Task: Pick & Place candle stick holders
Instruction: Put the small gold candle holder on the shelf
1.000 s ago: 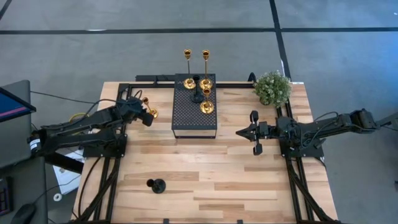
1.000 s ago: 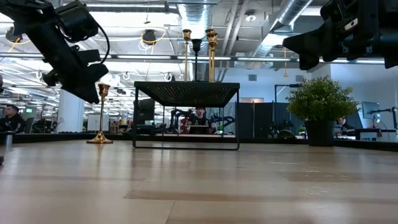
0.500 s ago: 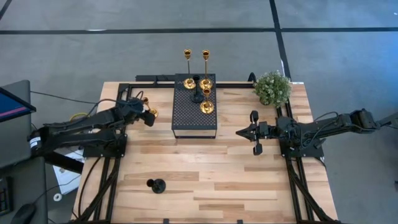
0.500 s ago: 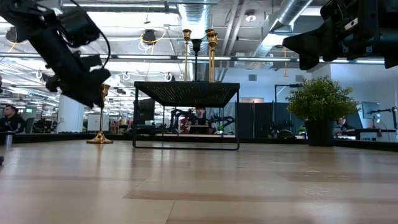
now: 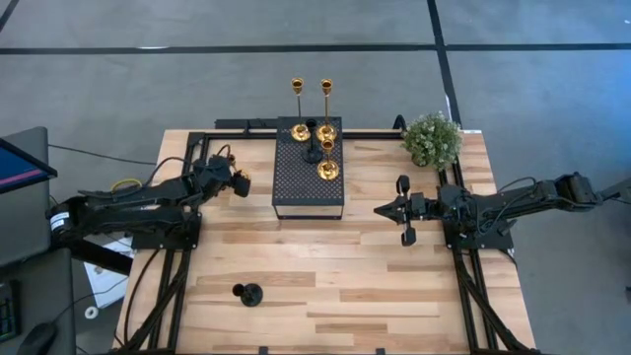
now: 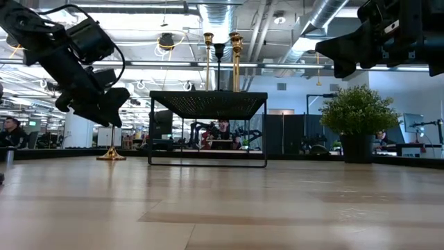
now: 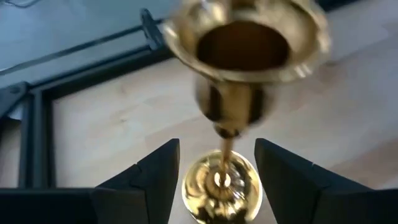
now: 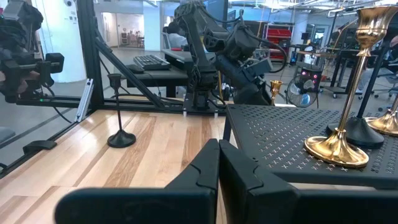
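One gold candlestick holder [image 7: 231,112] stands on the table just left of the black perforated platform [image 5: 308,177], and the left gripper [image 5: 237,181] has dropped over it within the last second, hiding it from above. Its fingers [image 7: 158,171] stand apart either side of the stem, apparently not yet touching. Right of the platform, the right gripper [image 5: 402,210] waits, fingers together.

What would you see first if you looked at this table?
Shiny gold candlestick holders standing together on the black platform at the table's back edge. To the left, the left pincer hangs open around another gold candlestick holder on the table. A bushy green plant sits at the back right corner, and the right pincer waits shut beside the platform.
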You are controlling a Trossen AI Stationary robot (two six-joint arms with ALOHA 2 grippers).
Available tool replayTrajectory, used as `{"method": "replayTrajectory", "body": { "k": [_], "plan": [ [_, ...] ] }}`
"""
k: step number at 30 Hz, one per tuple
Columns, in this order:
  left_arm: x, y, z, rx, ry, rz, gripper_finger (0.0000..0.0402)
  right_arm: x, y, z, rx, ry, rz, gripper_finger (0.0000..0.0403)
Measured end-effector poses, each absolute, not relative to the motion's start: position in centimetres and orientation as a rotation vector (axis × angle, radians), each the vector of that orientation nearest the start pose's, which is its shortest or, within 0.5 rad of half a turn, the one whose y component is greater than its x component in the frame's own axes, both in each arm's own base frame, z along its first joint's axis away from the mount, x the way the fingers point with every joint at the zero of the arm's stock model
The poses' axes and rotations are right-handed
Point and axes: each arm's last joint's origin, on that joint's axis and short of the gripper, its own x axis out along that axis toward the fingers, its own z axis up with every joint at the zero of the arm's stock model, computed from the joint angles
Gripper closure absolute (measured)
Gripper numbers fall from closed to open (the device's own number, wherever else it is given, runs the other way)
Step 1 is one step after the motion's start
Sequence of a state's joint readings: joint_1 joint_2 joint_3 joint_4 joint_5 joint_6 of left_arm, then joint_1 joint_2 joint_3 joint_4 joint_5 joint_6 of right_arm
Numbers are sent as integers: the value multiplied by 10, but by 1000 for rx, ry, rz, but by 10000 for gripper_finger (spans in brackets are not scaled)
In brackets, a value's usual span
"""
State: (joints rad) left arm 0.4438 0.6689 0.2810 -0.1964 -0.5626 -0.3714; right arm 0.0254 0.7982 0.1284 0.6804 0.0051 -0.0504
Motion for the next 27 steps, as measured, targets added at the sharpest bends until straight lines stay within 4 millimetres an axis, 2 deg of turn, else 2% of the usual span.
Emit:
{"method": "replayTrajectory", "body": {
  "k": [8,18,27],
  "plan": [
    [120,74,181,-290,395,1087,223,162,4,188,-25,-8,20,403],
    [120,75,182,-292,383,1086,319,162,4,188,-25,-8,20,403],
    [121,75,182,-288,383,1077,376,162,4,188,-25,-8,20,403]
  ]
}}
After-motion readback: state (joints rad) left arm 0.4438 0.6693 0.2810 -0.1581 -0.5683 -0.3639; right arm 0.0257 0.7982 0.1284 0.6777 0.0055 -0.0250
